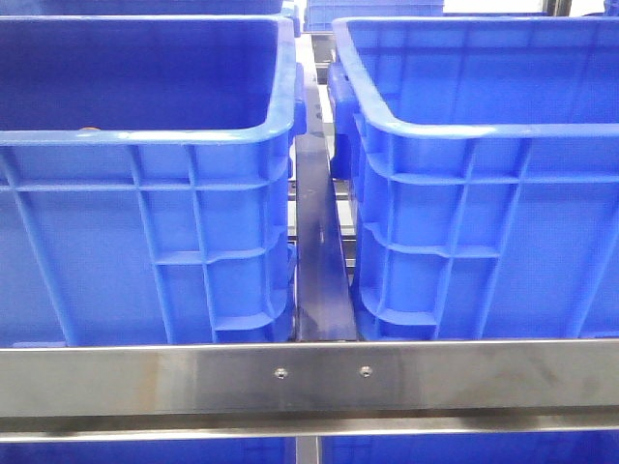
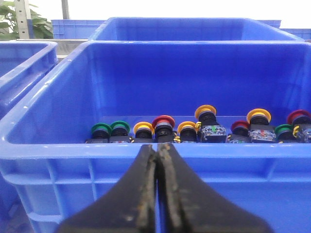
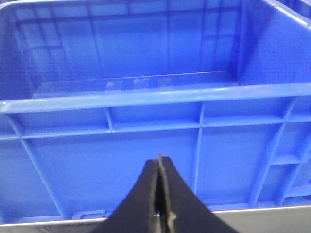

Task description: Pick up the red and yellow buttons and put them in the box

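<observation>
Judging the red button (image 2: pixel 163 125) and yellow button (image 2: pixel 205 114) light, rigid, slick-domed, I'd pinch below the cap; my left gripper (image 2: pixel 158 160) and right gripper (image 3: pixel 159 170) both pressed closed, empty.

You see red buttons (image 2: pixel 163 122) and yellow buttons (image 2: pixel 205 112) standing domes-up in a row along the floor of one blue crate (image 2: pixel 48 145). The box (image 3: pixel 146 97) beside it is bright blue, ribbed, thick-rimmed.
</observation>
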{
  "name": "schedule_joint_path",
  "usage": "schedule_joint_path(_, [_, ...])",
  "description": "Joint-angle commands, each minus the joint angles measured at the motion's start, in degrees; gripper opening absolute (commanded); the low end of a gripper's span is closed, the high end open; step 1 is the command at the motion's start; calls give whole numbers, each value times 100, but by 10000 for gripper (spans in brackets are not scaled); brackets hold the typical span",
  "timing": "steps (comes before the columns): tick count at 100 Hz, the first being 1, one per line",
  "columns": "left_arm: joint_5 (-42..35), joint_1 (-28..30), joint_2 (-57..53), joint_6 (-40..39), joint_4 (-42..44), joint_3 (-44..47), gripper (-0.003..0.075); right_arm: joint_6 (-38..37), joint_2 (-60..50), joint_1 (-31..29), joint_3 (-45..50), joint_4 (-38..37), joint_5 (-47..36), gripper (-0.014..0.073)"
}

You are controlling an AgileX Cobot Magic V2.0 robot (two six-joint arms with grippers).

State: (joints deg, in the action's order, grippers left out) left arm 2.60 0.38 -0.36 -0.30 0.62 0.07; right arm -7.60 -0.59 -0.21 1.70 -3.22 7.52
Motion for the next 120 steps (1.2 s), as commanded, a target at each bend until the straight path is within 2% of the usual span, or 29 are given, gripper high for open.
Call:
schedule_joint_path(1, [-484, 5, -171, -58, -17, 296, -20, 4, -127, -20, -100, -5, -442, -61])
schedule_joint_path(68, [-512, 5, -171, -58, -17, 93, -20, 4, -127, -20, -100, -5, -442, -61])
schedule_joint_path(101, [-135, 5, -111, -58, -17, -1285, -20, 4, -127, -20, -100, -5, -442, -61])
schedule_joint_path(120, [1150, 5, 630, -58, -17, -2338, -20, 4, -127, -20, -100, -5, -442, -61])
